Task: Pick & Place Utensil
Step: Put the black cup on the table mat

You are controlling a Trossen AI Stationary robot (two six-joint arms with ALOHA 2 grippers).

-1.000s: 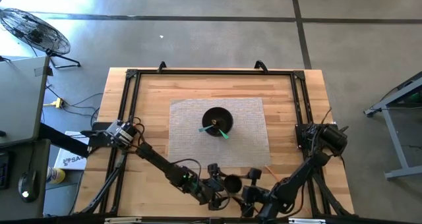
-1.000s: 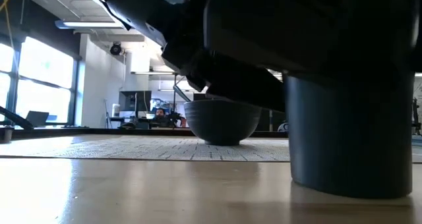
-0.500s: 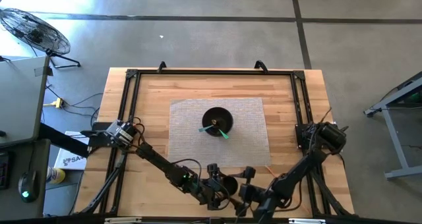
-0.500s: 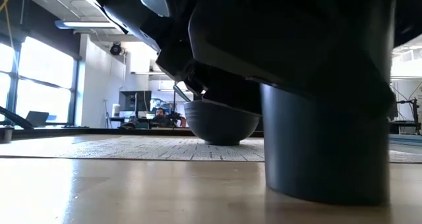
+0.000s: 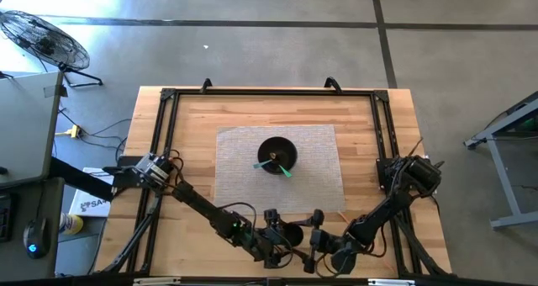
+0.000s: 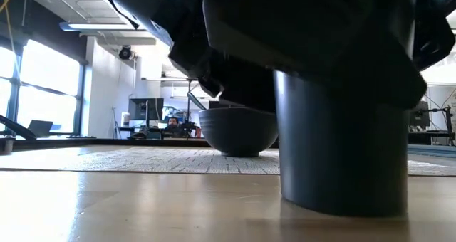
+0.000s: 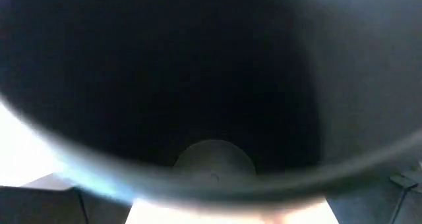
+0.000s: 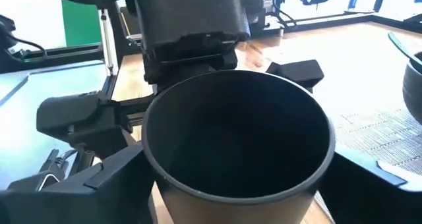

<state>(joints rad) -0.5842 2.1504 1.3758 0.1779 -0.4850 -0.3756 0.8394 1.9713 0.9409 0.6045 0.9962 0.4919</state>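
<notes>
Bowl point(image 5: 276, 155) with green utensil point(image 5: 281, 167) — mat point(image 5: 244, 172) centre | my left gripper point(image 5: 277, 240) and right gripper point(image 5: 315, 244) flank dark cup point(image 5: 292, 234) — near table edge

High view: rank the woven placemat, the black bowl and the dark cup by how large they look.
1. Woven placemat, largest by far.
2. Black bowl.
3. Dark cup, smallest, though both pincers partly hide it.

Dark round empty cup point(image 8: 239, 145) upright on bare wood at table's near edge, off woven mat. Dark round bowl point(image 5: 276, 155) upright at mat centre. Green-handled utensil point(image 5: 278, 166) lying tilted across bowl, teal end poking past rim.
</notes>
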